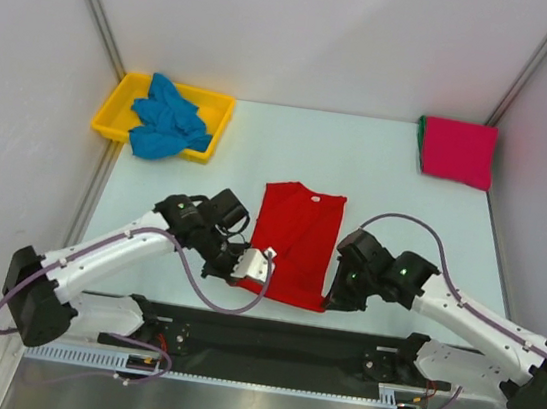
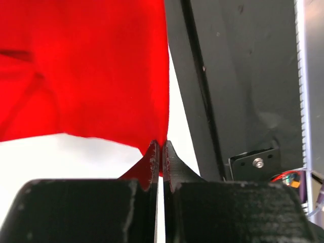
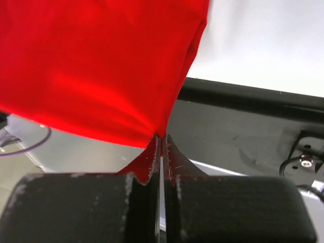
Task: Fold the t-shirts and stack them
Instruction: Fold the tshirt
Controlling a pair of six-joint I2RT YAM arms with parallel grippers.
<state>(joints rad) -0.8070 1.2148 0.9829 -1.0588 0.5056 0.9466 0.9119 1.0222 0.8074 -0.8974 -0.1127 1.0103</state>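
Red t-shirt (image 1: 294,240) gripped at both hem corners, midway along the near edge of the counter (image 1: 388,179).

The shirt is a narrow strip, its collar toward the far edge and its hem held up off the counter toward the near edge. The left gripper (image 2: 160,147) is pinched tight on the near-left hem corner. The right gripper (image 3: 161,137) is pinched tight on the near-right one. In both wrist views the cloth rises straight out from between the fingertips. A blue t-shirt (image 1: 168,122) sits bunched in a yellow tray (image 1: 222,107) at the far left corner. A magenta-pink t-shirt (image 1: 459,151) lies folded at the far right corner, with a green edge (image 1: 420,143) showing along its left side.
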